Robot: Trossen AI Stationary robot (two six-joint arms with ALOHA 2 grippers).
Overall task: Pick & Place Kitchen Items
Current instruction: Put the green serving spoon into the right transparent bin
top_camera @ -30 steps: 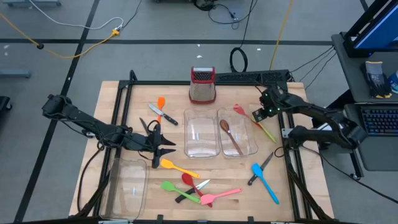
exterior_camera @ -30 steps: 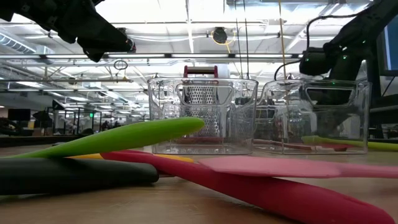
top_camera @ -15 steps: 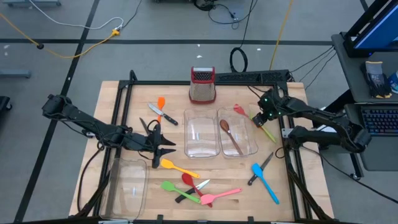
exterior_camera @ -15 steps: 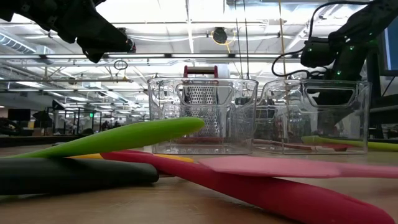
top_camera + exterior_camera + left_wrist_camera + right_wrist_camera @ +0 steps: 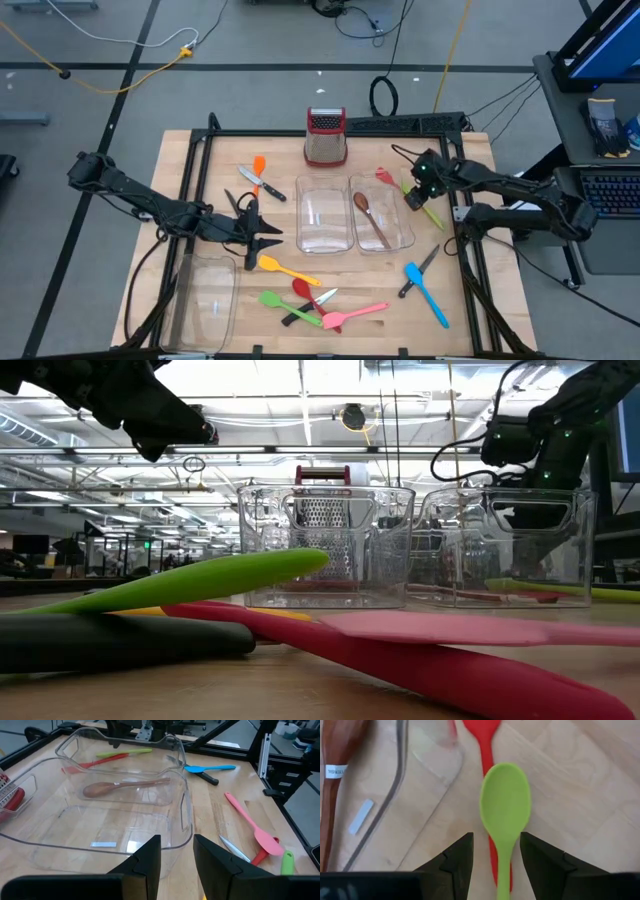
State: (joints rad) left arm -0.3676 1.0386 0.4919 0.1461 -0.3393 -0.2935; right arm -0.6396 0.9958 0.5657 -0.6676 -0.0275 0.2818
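A green spoon (image 5: 505, 812) lies on the table right of the clear trays, its handle across a red spatula (image 5: 486, 750); both also show in the high view, green spoon (image 5: 430, 210) and red spatula (image 5: 385, 177). My right gripper (image 5: 497, 865) is open above the green spoon, one finger on each side of its neck, touching nothing; in the high view it is right of the trays (image 5: 416, 192). My left gripper (image 5: 250, 236) is open and empty left of the middle trays. A brown wooden spoon (image 5: 372, 218) lies in the right middle tray (image 5: 405, 238).
A second clear tray (image 5: 322, 214) stands mid-table and a third (image 5: 205, 300) at the near left. The grater (image 5: 325, 137) stands at the far edge. Orange spatula and knife (image 5: 260, 175) lie far left; yellow, green, red and pink utensils (image 5: 310, 295) near; blue spatula (image 5: 428, 293) and a knife near right.
My right gripper has moved a little toward the table's near edge, coming over the green spoon's bowl end. Nothing on the table has moved.
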